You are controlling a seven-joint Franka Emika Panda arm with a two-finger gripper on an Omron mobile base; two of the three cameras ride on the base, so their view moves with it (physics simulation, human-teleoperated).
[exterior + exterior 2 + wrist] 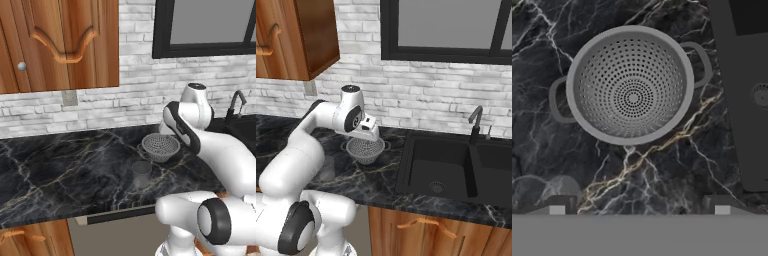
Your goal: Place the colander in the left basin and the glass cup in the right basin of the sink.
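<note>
The silvery mesh colander (pixel 630 92) sits upright on the dark marble counter, left of the sink (pixel 406 165). My gripper (pixel 639 209) hovers right above the colander (pixel 367 150), open, its fingertips (pixel 557 209) wide apart with nothing between them. The glass cup (pixel 141 174) stands upright on the counter a little nearer the front edge than the colander (pixel 160 146); its rim (pixel 549 187) shows faintly at the lower left of the hand view. The left basin (pixel 438 170) and the right basin (pixel 496 170) are both black hollows split by a divider.
A black curved faucet (pixel 474 122) rises at the sink's back edge. A white brick wall and a window run behind the counter, and a wooden wall cabinet (pixel 60 45) hangs at the upper left. My own arm blocks part of the counter's right side in the left base view.
</note>
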